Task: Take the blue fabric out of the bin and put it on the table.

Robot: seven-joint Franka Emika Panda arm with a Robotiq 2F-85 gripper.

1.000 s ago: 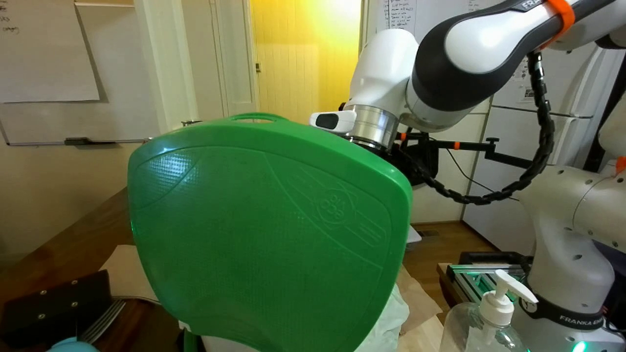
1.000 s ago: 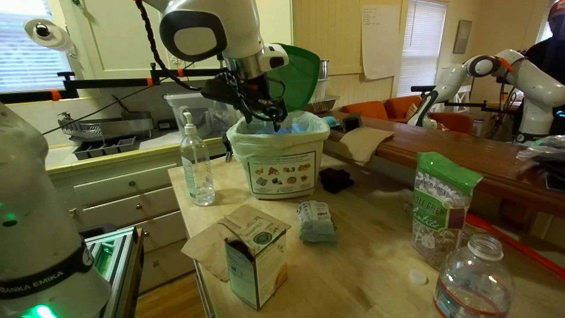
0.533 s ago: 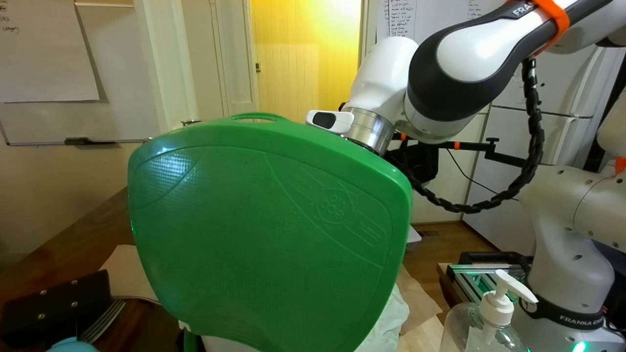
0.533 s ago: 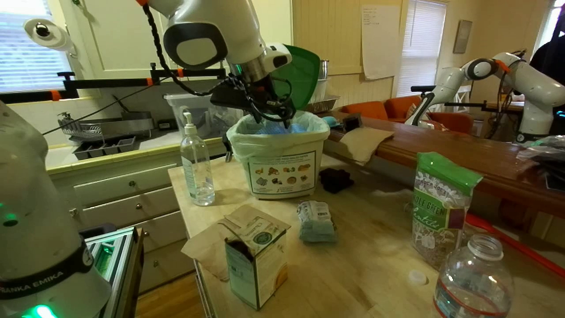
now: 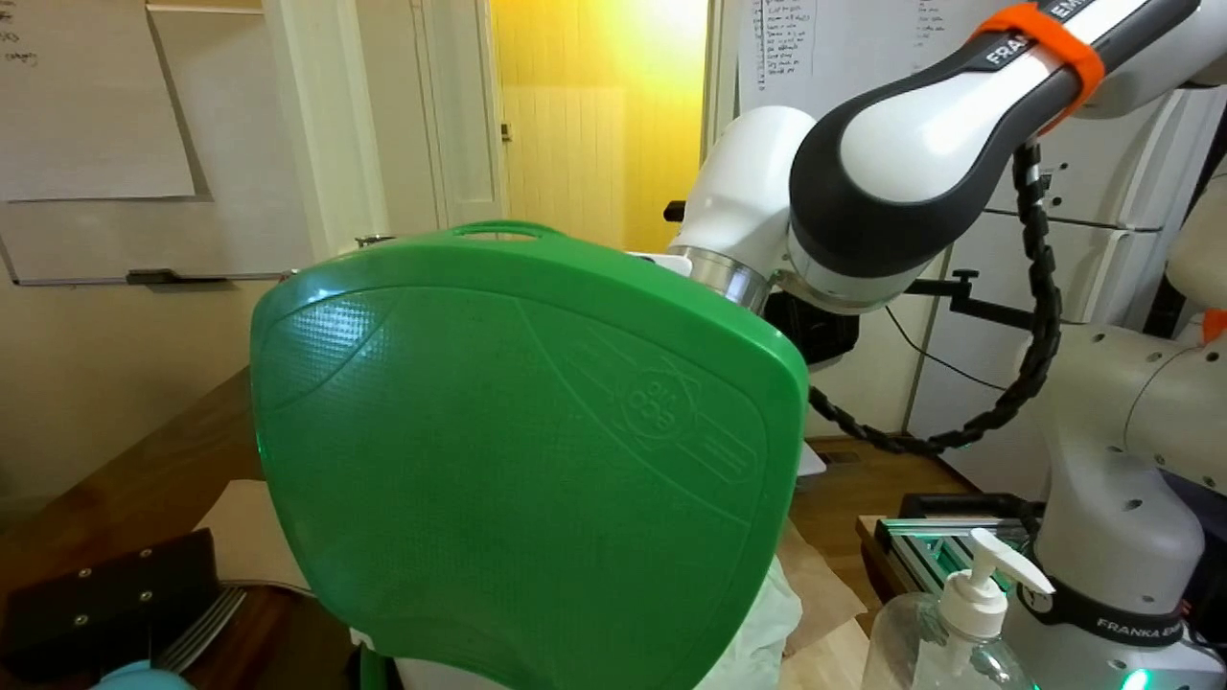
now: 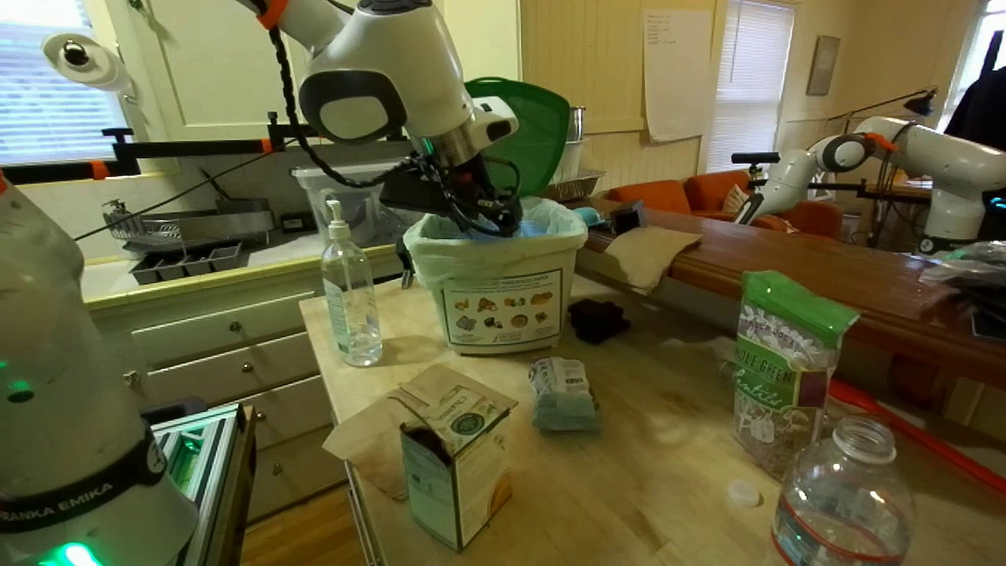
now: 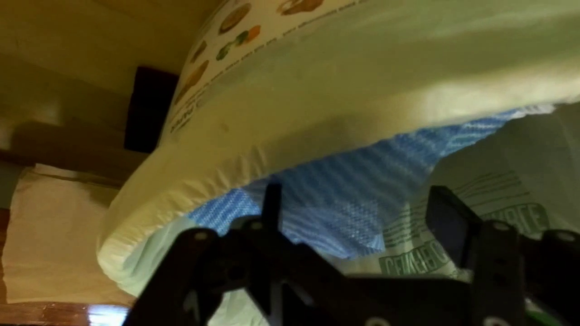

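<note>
The big green plastic lid (image 5: 527,460) blocks tons in an exterior view: the black two-fingered gripper's (image 7: 355,199) fingers are behind it, same for most of the pale green bag-lined bin (image 6: 503,259). In the wrist view the bin's rim covers part of the blue striped fabric (image 7: 344,213). Clear plastic bottle with a red band (image 6: 845,503) is chopped at the bottom edge. Can't tell what the dark crumpled lump (image 6: 597,320) beside the bin is, and handwriting on the white wall sheet (image 6: 676,71) is too tiny to read.

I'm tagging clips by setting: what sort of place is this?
Probably a kitchen, perhaps in a home, given the cream, round-knobbed drawers, the green-topped plastic lentil bag and what looks like a tall white refrigerator.
</note>
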